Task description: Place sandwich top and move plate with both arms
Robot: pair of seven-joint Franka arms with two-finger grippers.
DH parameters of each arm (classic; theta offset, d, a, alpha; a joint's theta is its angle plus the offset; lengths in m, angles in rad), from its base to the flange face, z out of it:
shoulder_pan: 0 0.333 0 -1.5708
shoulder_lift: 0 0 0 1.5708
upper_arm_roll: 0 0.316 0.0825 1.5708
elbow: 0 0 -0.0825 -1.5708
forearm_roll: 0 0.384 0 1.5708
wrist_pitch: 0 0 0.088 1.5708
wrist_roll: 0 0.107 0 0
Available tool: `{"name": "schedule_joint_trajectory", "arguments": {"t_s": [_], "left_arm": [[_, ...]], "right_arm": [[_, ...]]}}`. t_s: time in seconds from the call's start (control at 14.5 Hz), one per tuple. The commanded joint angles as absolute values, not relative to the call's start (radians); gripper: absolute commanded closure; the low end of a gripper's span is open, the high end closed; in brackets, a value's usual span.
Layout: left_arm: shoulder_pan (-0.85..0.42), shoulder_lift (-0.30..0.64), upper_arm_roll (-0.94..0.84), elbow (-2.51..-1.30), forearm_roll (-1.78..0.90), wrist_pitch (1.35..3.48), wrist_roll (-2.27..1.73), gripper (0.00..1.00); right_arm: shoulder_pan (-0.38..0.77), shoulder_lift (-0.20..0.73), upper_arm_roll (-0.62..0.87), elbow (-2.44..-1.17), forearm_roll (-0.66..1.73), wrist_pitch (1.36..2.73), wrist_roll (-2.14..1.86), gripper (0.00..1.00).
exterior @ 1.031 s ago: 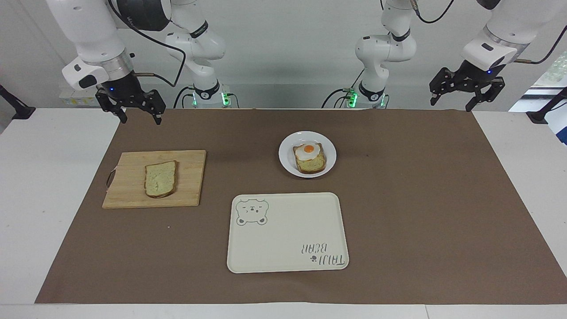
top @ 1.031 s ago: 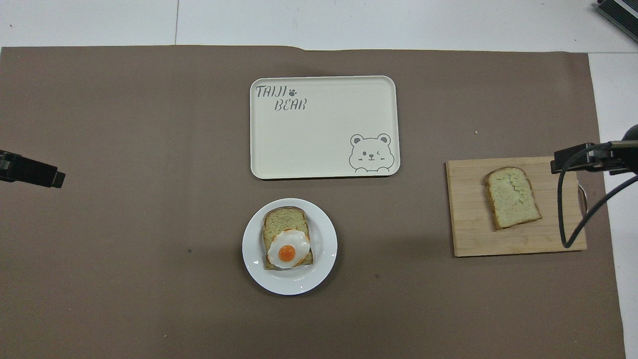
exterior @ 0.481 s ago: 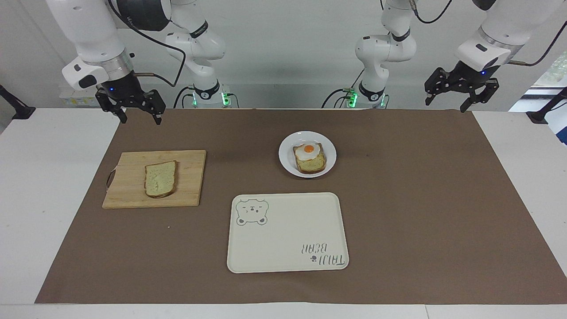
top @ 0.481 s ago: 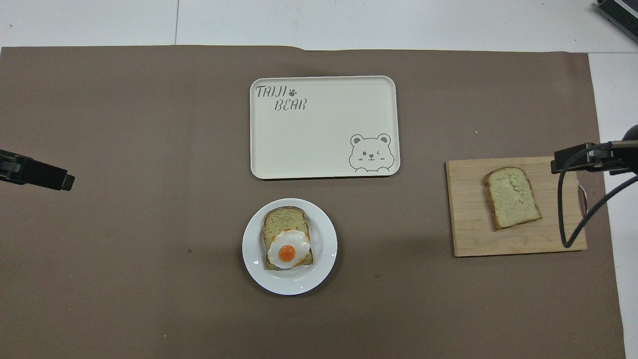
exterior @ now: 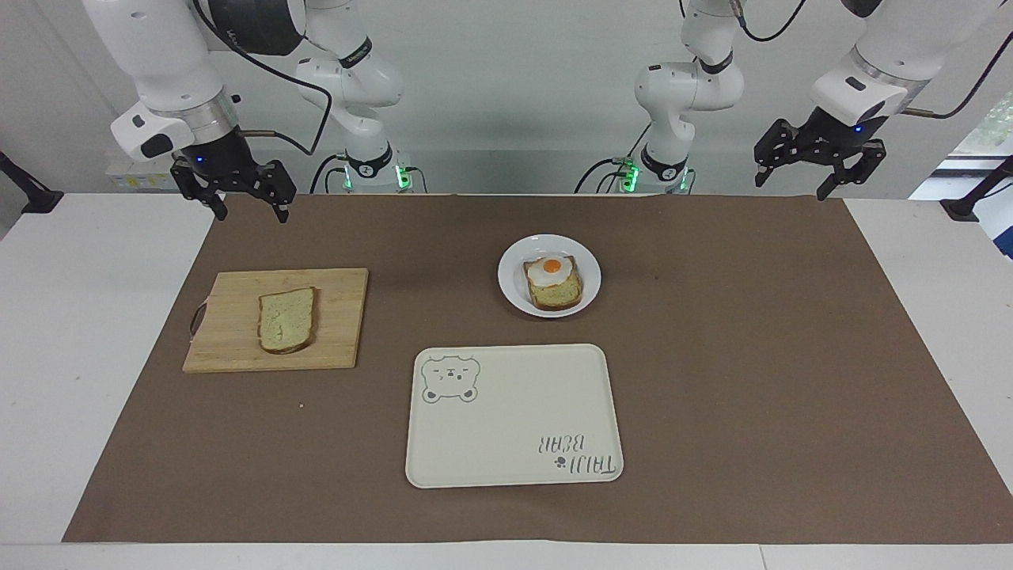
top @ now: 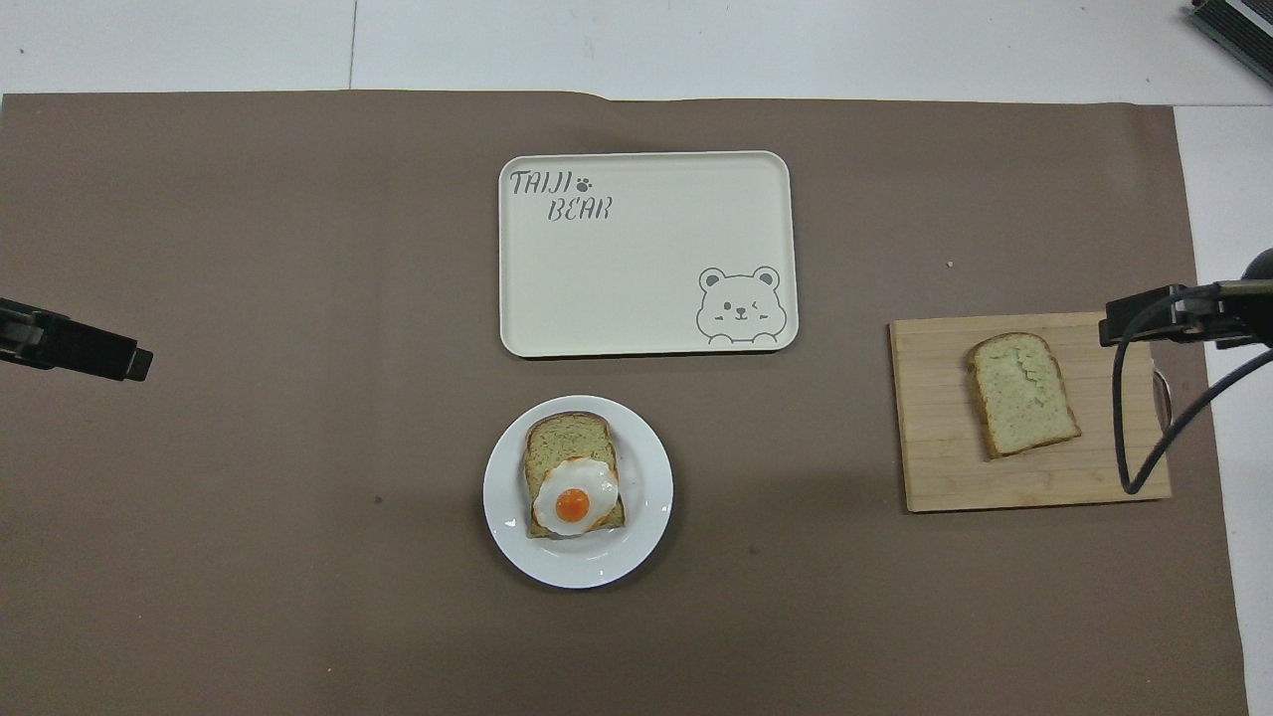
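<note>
One sandwich top (exterior: pixel 286 320), one plate (exterior: pixel 511 290).

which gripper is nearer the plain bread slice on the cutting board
Right. The right gripper hangs above the mat's edge by the cutting board bearing the sandwich top; the left gripper is at the table's left-arm end.

Plate (top: pixel 651 477) at table (top: pixel 199 597) centre carrying egg-topped slice (top: pixel 574 489), tray (top: pixel 646 254) at its 12 o'clock in the overhead view, farther from the robots, cutting board (top: pixel 935 467) at its 3 o'clock toward the right arm's end, sandwich top (top: pixel 1022 394) on it.
</note>
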State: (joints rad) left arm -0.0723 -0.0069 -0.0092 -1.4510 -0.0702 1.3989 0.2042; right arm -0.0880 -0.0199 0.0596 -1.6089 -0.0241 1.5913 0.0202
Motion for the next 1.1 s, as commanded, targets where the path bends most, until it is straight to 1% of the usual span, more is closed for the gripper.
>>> {"name": "schedule_joint_trajectory", "arguments": {"t_s": [0.0, 0.34, 0.55, 1.03], "left_arm": [[-0.072, -0.038, -0.009, -1.497, -0.083, 1.425, 0.206, 0.00], [-0.067, -0.057, -0.008, -1.529, -0.130, 1.460, 0.218, 0.00], [-0.072, -0.066, -0.008, -1.563, -0.133, 1.465, 0.219, 0.00], [-0.063, -0.067, -0.008, -1.568, -0.147, 1.471, 0.219, 0.00]], "right_arm": [[-0.101, -0.018, 0.069, -1.606, -0.023, 1.577, 0.028, 0.00], [-0.101, -0.020, 0.069, -1.608, -0.023, 1.569, 0.025, 0.00], [-0.103, -0.038, 0.069, -1.635, -0.021, 1.572, 0.026, 0.00], [-0.103, -0.040, 0.061, -1.638, -0.021, 1.575, 0.026, 0.00]]}}
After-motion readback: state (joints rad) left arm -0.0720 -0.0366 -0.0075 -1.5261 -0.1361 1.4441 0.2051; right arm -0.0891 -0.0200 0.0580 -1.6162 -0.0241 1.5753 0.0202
